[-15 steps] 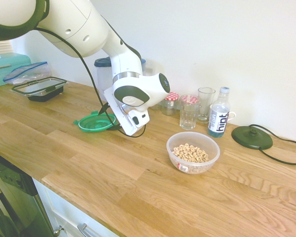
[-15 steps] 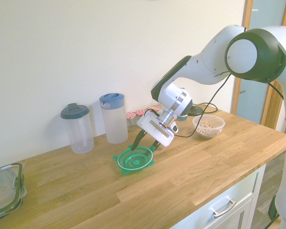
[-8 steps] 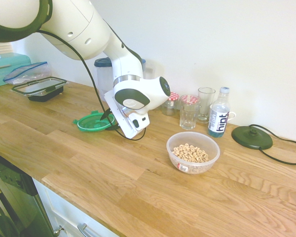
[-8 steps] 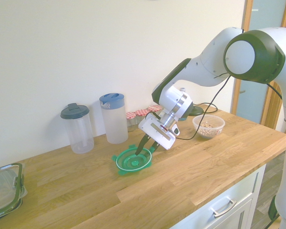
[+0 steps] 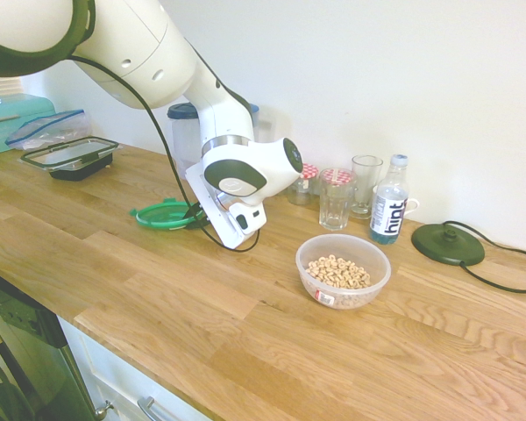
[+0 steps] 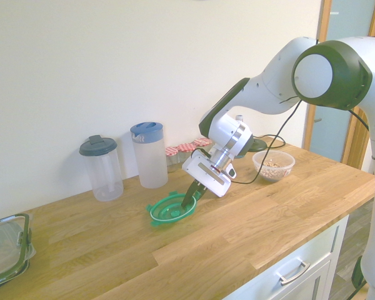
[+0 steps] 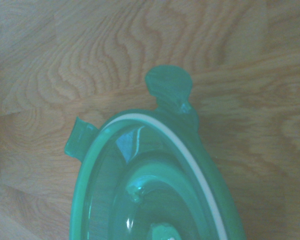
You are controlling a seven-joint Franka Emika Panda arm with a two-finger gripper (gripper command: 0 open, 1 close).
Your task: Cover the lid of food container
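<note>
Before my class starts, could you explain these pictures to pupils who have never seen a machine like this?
The machine is a white robot arm with a two-finger gripper. Two room cameras watch it from opposite sides; a third, on its wrist, looks closely at the green lid.

On the wooden counter are a clear bowl of cereal rings, a labelled bottle, a drinking glass, jars with checked lids, a blue-topped jug and a black-rimmed box.

The gripper's dark fingers are close together at the lid's edge, seemingly pinching it; the bowl is uncovered.
</note>
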